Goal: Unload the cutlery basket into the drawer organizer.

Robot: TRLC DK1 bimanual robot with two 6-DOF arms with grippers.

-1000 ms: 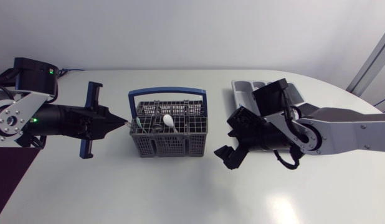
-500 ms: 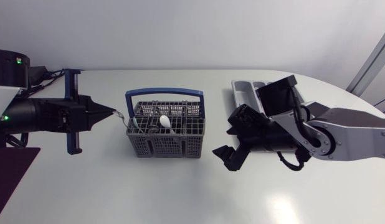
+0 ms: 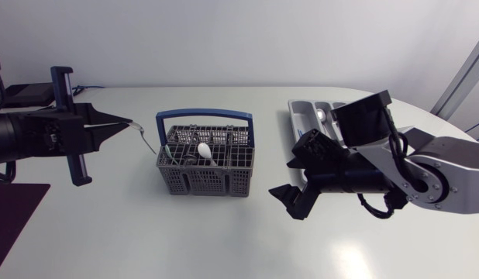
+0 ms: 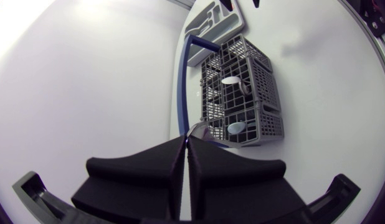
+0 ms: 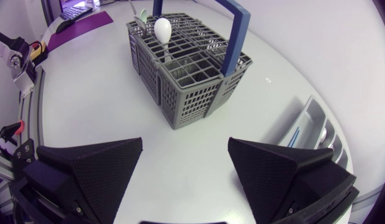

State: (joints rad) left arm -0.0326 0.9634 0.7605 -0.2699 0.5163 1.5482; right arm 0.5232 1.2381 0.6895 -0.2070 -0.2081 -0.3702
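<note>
Left fingers, head view: the left fingers are pressed together on a thin silver utensil, held above the bench just beside the basket, toward the bench's left edge.
Right fingers, head view: the right fingers are spread wide and empty, between basket and organizer.
Basket, head view: the grey cutlery basket sits mid-bench, with a white spoon inside.
Organizer, head view: the drawer organizer lies by the far right edge.
Left wrist view: the pads meet on the utensil's end; the basket is ahead.
Right wrist view: wide fingers face the basket, with the organizer beside them.
Step in hand: likely lifting one utensil clear of the basket.
Next move: probably carrying it across to an organizer compartment, or handing it to the right arm.
</note>
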